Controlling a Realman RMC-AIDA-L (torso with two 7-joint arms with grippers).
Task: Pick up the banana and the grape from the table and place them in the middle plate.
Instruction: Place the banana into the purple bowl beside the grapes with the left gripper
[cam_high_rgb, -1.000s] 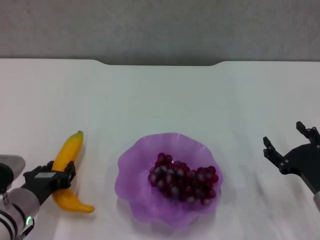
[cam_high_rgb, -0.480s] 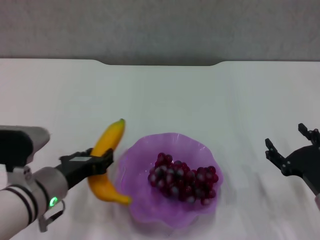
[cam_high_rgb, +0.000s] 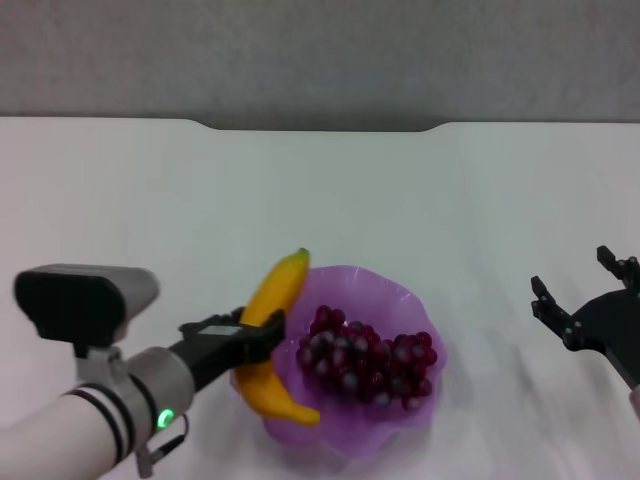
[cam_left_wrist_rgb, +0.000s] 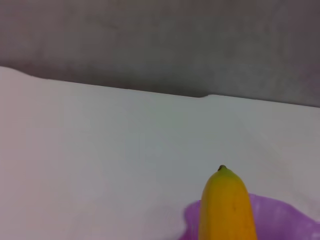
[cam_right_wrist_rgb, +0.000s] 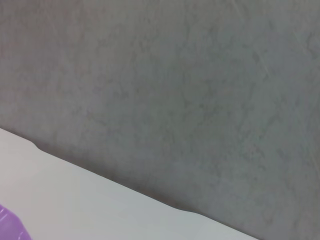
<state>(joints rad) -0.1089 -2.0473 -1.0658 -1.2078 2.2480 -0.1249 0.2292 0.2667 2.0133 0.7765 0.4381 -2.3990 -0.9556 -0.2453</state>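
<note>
My left gripper (cam_high_rgb: 255, 343) is shut on the yellow banana (cam_high_rgb: 272, 300) and holds it over the left rim of the purple scalloped plate (cam_high_rgb: 375, 287). The banana's tip also shows in the left wrist view (cam_left_wrist_rgb: 225, 205), with the plate's edge (cam_left_wrist_rgb: 280, 220) beside it. The dark red grape bunch (cam_high_rgb: 365, 358) lies inside the plate, right of the banana. My right gripper (cam_high_rgb: 585, 290) is open and empty, hovering at the right edge of the white table (cam_high_rgb: 320, 190), well clear of the plate.
The table's far edge has a notch (cam_high_rgb: 320, 127) with a grey wall behind it. A corner of the plate (cam_right_wrist_rgb: 7, 225) shows in the right wrist view. Bare tabletop lies left, right and behind the plate.
My left gripper has carried the banana rightward from the table's left side to above the plate's left rim. The right arm has barely moved. The grapes stay in the plate.
</note>
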